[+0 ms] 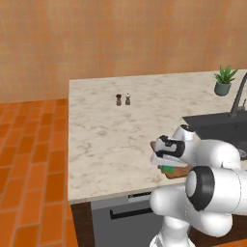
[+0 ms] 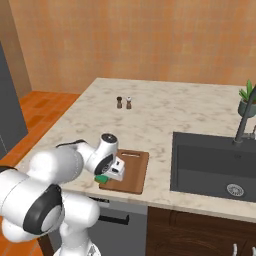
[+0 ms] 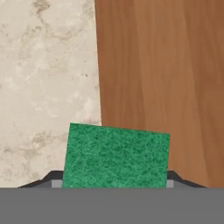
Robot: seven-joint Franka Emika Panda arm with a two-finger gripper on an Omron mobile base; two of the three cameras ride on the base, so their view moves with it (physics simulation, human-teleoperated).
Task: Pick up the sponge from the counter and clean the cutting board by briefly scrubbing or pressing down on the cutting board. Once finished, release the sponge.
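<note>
Where the counter [image 2: 165,112] carries its load, the count stands at one cutting board [image 2: 134,175], one sponge [image 2: 102,178], two small shakers [image 2: 124,102] side by side well beyond them, one potted plant [image 1: 224,80] and one dark sink [image 2: 215,162] with a faucet [image 2: 243,122]. Seen from the hand, the sponge [image 3: 116,155] is a flat rectangle with a speckled green top, lying across the board's edge at its near corner, partly on brown wood and partly over marble. With the gripper [image 2: 112,172] low over the sponge, which sits between the dark fingertips [image 3: 177,178], they clamp it.
</note>
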